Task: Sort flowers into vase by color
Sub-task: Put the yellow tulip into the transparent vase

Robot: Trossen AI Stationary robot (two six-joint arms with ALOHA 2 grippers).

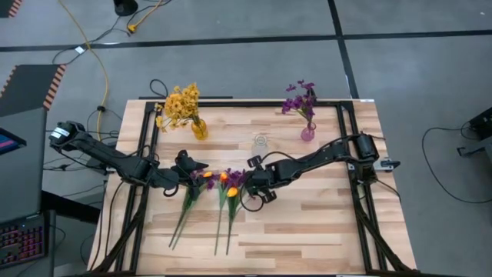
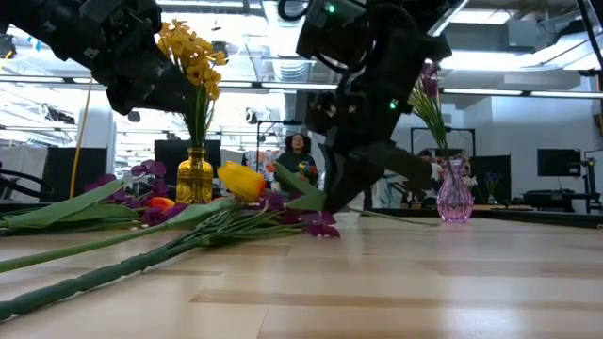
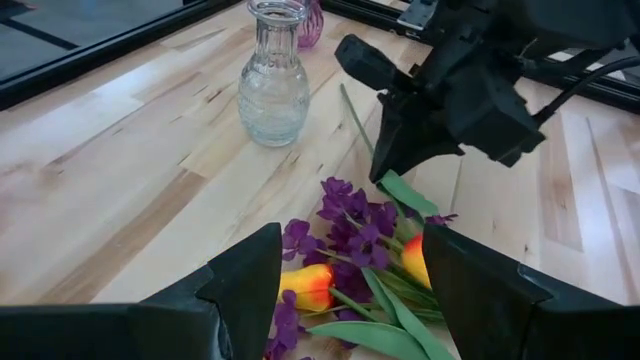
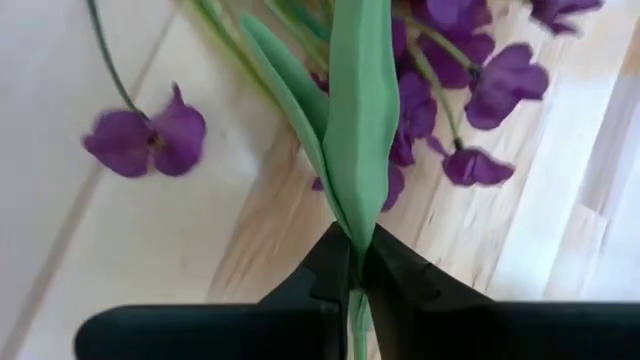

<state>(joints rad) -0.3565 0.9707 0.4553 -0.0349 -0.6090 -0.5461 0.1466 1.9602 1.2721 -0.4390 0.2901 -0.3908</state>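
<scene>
Several loose flowers lie flat on the wooden table, heads toward its middle and green stems toward the near edge: purple blooms and orange-yellow tulip buds. My right gripper is down at the right side of the heads, shut on a green leaf. My left gripper hangs open above the left side of the heads and touches nothing; it shows raised in the low view. A yellow vase holds fluffy yellow flowers. A pink vase holds purple ones. My right gripper pinches a long green leaf near its base, between the two fingers. The fingers come down from above, slanting from the table's right side. The leaf runs on straight beyond the fingertips, over the purple blooms lying on the table.
An empty clear glass vase stands between the two filled vases, just beyond the flower heads. A black frame borders the table. Bare wood lies at the near right. People show in the room behind.
</scene>
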